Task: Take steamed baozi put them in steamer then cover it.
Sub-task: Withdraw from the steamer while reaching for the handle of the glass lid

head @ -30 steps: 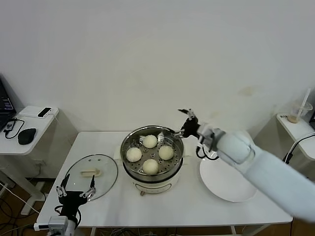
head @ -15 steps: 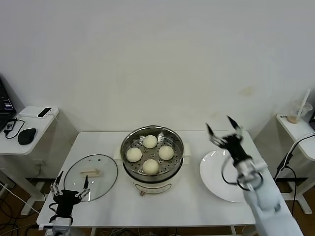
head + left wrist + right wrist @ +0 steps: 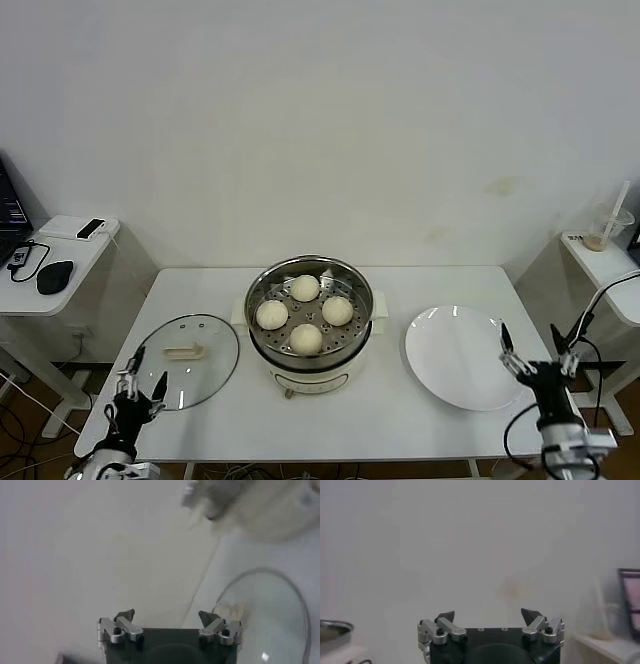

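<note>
**Buns loaded, lid not on yet — where it could get messy**

The steamer [image 3: 309, 322] can be taken as the landmark here. Four steamed baozi [image 3: 306, 338] are counted inside it, all sat on the perforated tray, none left on the white plate [image 3: 460, 358] that lies just to the robot's right of the steamer. So the loading part looks finished, and only the covering is judged to be left.

The cover [image 3: 187, 359] is found flat on the table [image 3: 400, 420] to the robot's left of the steamer, near but not touching it, with its cream handle facing up.

The left gripper [image 3: 139, 378] is moving well above the near table edge, just on the near side of the cover, jaws spread wide and nothing in them. The right gripper [image 3: 540, 358] is still moving, past the plate, on the far side from the steamer, jaws also wide apart and empty.

What could go wrong, as a guess:
- the small handle could be missed or pinched off-centre, so the glass lid gets tilted or dropped
- the lid rim could be knocked into the pot wall on the way over
- it could be set down skewed and left sitting half off the rim

Count: one steamer, four buns, one lid, one plate, two grippers.
</note>
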Robot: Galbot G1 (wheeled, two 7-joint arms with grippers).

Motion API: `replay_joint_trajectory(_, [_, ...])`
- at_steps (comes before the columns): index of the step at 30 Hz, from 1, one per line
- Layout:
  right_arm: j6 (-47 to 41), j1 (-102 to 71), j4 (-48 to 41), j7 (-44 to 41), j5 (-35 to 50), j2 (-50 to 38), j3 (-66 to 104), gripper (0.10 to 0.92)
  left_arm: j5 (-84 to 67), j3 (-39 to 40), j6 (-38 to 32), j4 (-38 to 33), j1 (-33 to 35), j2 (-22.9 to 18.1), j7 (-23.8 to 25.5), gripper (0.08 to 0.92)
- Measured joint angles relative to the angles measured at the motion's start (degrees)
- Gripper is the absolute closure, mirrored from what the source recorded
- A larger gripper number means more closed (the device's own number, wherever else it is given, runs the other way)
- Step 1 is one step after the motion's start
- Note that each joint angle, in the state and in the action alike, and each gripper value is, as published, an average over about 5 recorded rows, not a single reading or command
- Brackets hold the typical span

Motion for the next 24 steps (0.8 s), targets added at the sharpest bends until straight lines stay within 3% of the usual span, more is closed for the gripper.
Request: replay_joint_trajectory(24, [0.8,-7.3,1.8,-0.8,-3.4,8.5,4.7,0.203,13.7,8.7,-2.0,23.3,-22.2,2.3,-0.1,0.177])
